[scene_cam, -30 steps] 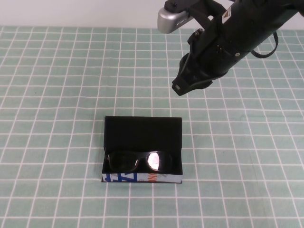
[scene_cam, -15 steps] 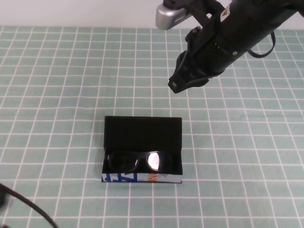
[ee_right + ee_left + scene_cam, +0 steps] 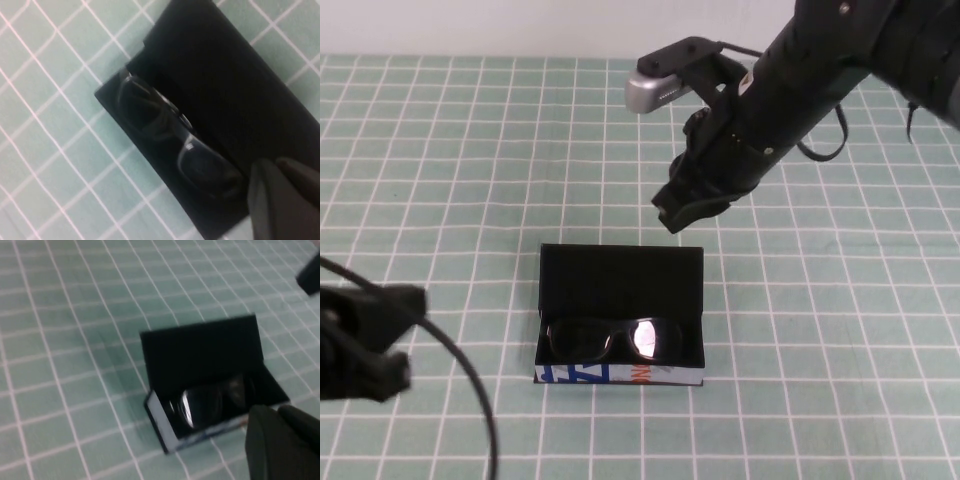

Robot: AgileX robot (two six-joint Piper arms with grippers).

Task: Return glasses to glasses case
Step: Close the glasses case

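your desk [image 3: 440,150] carries the open glasses case [image 3: 620,270]; the glasses [image 3: 612,340] lie inside it. your right gripper [image 3: 682,205] hangs just behind the case, jaws closed and empty. your left gripper [image 3: 365,340] sits left of it; jaws' state unclear.

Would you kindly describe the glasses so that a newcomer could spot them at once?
On the green checked table, find the open black glasses case near the middle. The glasses lie inside its tray, under the raised lid: dark-framed, one lens glaring white, the only shiny thing against the black lining.
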